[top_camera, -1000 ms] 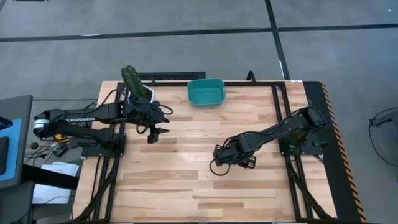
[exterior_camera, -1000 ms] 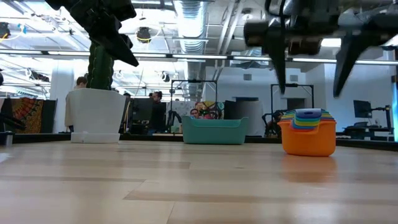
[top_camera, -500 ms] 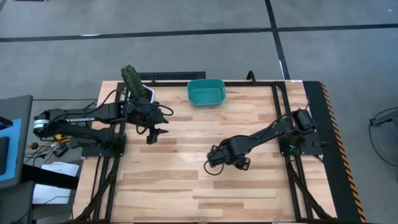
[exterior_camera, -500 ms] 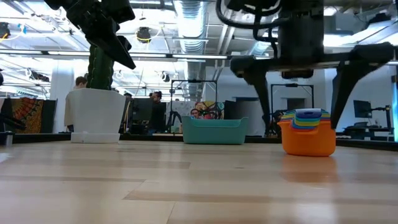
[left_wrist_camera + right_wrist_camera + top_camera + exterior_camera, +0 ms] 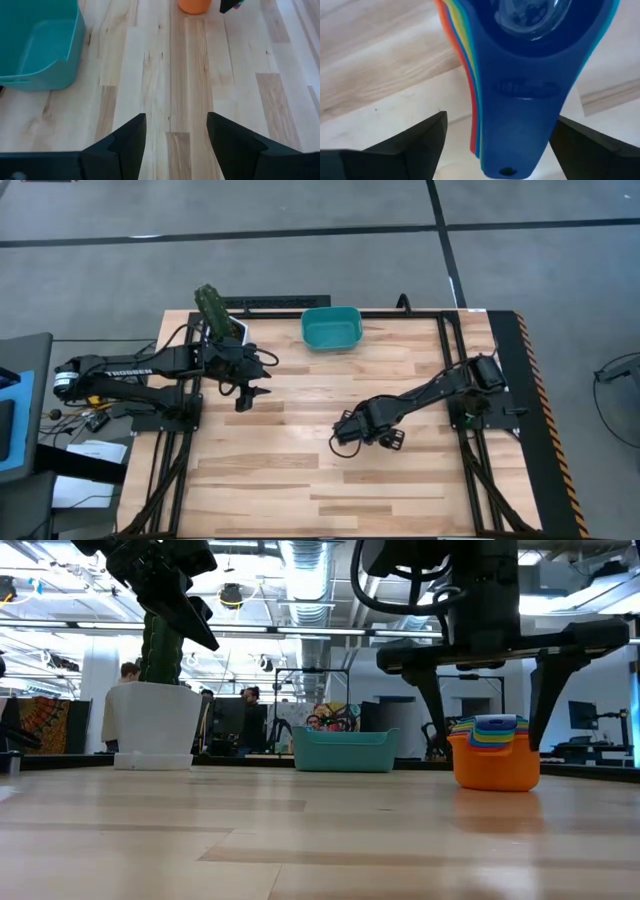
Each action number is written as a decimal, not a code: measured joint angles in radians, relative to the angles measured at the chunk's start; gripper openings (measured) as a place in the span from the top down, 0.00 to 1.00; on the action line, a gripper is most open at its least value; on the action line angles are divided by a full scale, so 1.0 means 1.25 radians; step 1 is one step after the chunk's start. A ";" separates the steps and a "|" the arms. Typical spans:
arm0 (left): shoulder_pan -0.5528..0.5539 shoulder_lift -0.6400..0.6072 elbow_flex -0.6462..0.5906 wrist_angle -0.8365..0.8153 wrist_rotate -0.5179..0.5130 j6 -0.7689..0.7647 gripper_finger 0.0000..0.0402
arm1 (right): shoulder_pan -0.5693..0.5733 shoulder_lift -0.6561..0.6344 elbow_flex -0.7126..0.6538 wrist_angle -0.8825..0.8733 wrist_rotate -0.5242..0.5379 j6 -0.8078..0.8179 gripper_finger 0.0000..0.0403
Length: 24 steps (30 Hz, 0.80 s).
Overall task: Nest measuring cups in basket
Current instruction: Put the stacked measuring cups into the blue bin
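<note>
Two arms work over a wooden table [image 5: 300,470]. The right gripper [image 5: 485,690] hangs low over the middle of the table, directly above the cups [image 5: 494,752], with its fingers [image 5: 432,705] spread wide and standing on either side of the stack without touching it. The cups are already nested into one stack that sits on the table: an orange cup is outermost at the bottom, and rims of yellow, green and blue show above it in the low view. From the right wrist view the stack's flat handles lie fanned together between the two fingers, a dark blue handle on top and orange, yellow and lighter blue edges showing along one side. In the high view the right arm hides most of the stack. The basket [image 5: 331,327] sits at the far edge of the table, well apart from the cups, and nothing shows inside it. The left gripper [image 5: 247,395] hovers near the table's left side, close to a white pot [image 5: 153,725] holding a green plant [image 5: 213,308]; its fingers [image 5: 127,142] are parted and hold nothing. People show in the room beyond the table.
</note>
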 joint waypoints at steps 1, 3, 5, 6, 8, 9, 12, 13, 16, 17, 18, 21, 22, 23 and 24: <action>0.000 0.000 0.000 0.000 0.000 0.000 0.50 | -0.003 0.000 0.000 0.002 -0.001 -0.003 0.14; 0.000 0.000 0.000 0.000 0.000 0.000 0.50 | -0.009 0.000 0.000 0.002 -0.001 -0.008 0.16; 0.000 0.000 0.000 0.000 0.000 0.003 0.50 | -0.014 0.000 0.000 0.001 -0.001 -0.009 0.19; 0.000 0.000 0.000 0.000 0.000 0.005 0.50 | -0.015 0.000 0.000 0.001 0.000 -0.010 0.21; 0.000 0.000 0.000 0.000 0.000 0.005 0.50 | -0.017 0.000 0.000 0.001 -0.001 -0.009 0.25; 0.000 0.000 0.000 0.000 0.000 0.005 0.50 | -0.017 0.000 0.000 0.001 -0.001 -0.009 0.26; 0.000 0.000 0.000 0.000 0.000 0.005 0.50 | -0.017 0.000 0.000 0.001 -0.002 -0.007 0.31; 0.000 0.000 0.000 0.000 0.000 0.005 0.50 | -0.017 0.000 0.000 0.001 -0.003 -0.007 0.32; 0.000 0.000 0.000 0.000 0.000 0.005 0.50 | -0.017 0.000 0.000 -0.001 -0.003 -0.007 0.36; 0.000 0.000 0.000 0.000 0.000 0.005 0.50 | -0.017 0.000 0.000 -0.001 -0.003 -0.007 0.37; 0.000 0.000 0.000 0.000 0.000 0.005 0.50 | -0.017 0.000 0.000 -0.002 -0.004 -0.007 0.38; 0.000 0.000 0.000 0.000 0.000 0.005 0.50 | -0.017 0.000 0.000 -0.004 -0.004 -0.006 0.43; 0.000 0.000 0.000 0.000 0.000 0.005 0.50 | -0.017 0.000 0.000 -0.005 -0.004 -0.006 0.44; 0.000 0.000 0.000 0.000 0.000 0.005 0.50 | -0.017 0.000 0.000 -0.006 -0.004 -0.006 0.46; 0.000 0.000 0.000 0.000 0.000 0.005 0.50 | -0.017 0.000 0.000 -0.007 -0.005 -0.006 0.47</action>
